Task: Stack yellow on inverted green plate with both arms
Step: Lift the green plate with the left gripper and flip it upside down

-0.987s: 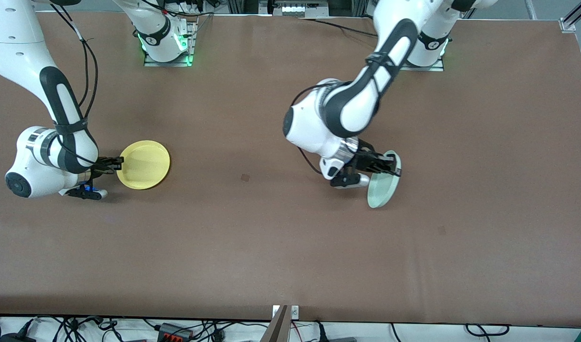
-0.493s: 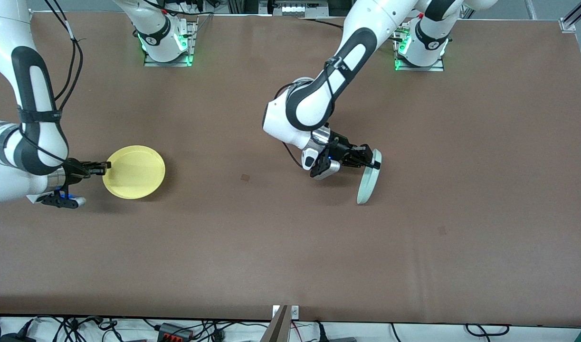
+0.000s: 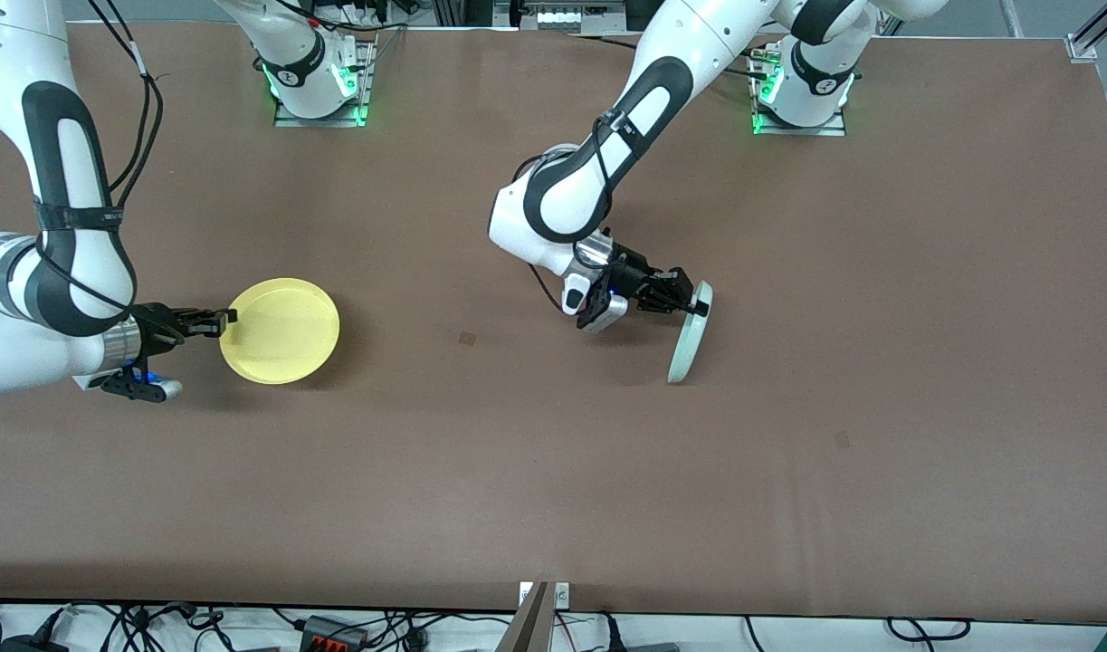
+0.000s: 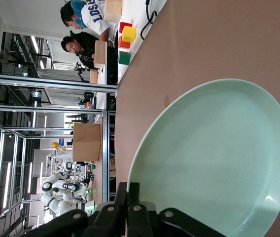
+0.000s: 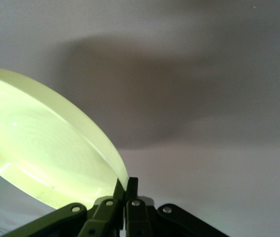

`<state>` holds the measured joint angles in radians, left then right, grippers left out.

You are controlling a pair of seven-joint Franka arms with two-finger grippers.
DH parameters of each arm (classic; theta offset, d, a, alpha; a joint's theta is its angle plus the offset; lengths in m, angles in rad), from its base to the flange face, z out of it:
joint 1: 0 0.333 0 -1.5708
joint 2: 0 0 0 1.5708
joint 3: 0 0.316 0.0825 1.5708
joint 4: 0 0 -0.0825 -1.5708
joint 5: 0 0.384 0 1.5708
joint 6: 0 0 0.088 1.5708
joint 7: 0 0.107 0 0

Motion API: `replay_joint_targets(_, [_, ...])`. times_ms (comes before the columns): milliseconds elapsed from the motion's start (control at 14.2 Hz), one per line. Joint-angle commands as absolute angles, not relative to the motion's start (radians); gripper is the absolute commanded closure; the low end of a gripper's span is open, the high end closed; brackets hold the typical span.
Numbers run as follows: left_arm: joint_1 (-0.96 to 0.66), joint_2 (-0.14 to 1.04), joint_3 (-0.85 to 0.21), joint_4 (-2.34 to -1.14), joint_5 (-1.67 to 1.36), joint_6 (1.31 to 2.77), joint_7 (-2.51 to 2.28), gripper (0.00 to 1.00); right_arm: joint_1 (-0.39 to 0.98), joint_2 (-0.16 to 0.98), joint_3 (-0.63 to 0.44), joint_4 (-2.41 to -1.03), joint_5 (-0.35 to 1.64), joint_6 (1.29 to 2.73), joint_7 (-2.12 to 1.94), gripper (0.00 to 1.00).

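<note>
- The left arm [image 3: 607,172] reaches down from its base toward the middle of the table, elbow bent, wrist turned sideways so the gripper lies nearly level.
- The left gripper [image 3: 695,304] pinches the rim of the green plate [image 3: 689,335], fingers closed tight on the edge, the plate hanging on edge and tilted steeply.
- The right arm [image 3: 60,199] comes down at its own end of the table, forearm dropping to a low, bent wrist.
- The right gripper [image 3: 227,318] points steeply down toward the table, fingers clamped on the rim of the yellow plate [image 3: 281,330].
</note>
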<state>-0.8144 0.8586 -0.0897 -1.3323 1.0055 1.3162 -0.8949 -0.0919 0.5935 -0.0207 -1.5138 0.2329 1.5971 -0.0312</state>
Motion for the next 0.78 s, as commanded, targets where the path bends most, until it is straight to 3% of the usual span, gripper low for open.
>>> replay_joint_targets(0, [-0.828, 0.871, -0.087, -1.308, 1.019, 1.322, -0.896, 0.97, -0.103, 0.6, -0.02, -1.491, 0.245, 1.571, -0.026, 1.0])
replay_joint_targets(211, [-0.836, 0.891, -0.087, -1.308, 1.017, 1.325, -0.931, 0.96, -0.104, 0.601, -0.021, -1.491, 0.247, 1.571, -0.032, 1.0])
replay_joint_targets(282, [-0.836, 0.893, -0.087, -1.308, 1.017, 1.328, -0.934, 0.87, -0.106, 0.603, -0.021, -1.493, 0.247, 1.571, -0.032, 1.0])
replay_joint_targets(352, [-0.836, 0.893, -0.089, -1.308, 1.008, 1.328, -0.928, 0.6, -0.107, 0.604, -0.023, -1.493, 0.247, 1.571, -0.032, 1.0])
replay_joint_targets(423, [-0.835, 0.893, -0.09, -1.308, 0.979, 1.33, -0.924, 0.16, -0.107, 0.604, -0.023, -1.493, 0.244, 1.571, -0.031, 1.0])
replay_joint_targets(493, [-0.828, 0.888, -0.092, -1.305, 0.953, 1.35, -0.93, 0.0, -0.104, 0.606, -0.023, -1.493, 0.241, 1.571, -0.029, 1.0])
replay_joint_targets(705, [-0.822, 0.873, -0.091, -1.289, 0.896, 1.485, -0.933, 0.0, -0.106, 0.606, -0.023, -1.493, 0.238, 1.571, -0.031, 1.0])
